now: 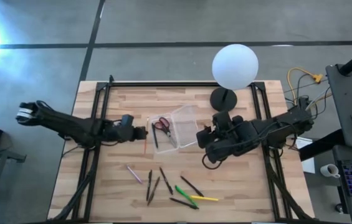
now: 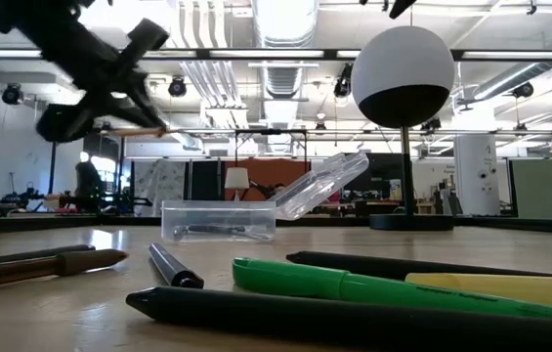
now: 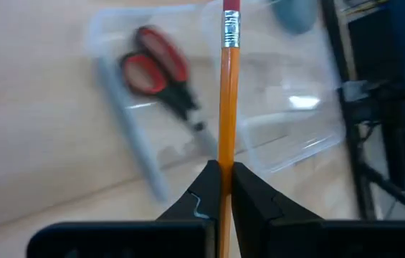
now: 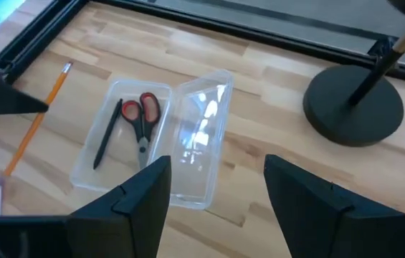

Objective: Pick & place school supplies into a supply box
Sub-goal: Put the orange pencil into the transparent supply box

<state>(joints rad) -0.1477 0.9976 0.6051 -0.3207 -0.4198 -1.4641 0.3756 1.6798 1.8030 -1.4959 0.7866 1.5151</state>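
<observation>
Orange pencil (image 3: 228, 107) clamped in my left gripper (image 3: 224, 188) — its long axis runs along the supply box (image 1: 177, 127) just beside it.

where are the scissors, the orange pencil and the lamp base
scissors (image 4: 142, 118), right wrist view, on the pivot below the red handles
orange pencil (image 3: 227, 107), left wrist view, mid shaft
lamp base (image 4: 353, 107), right wrist view, top of the black disc
</observation>
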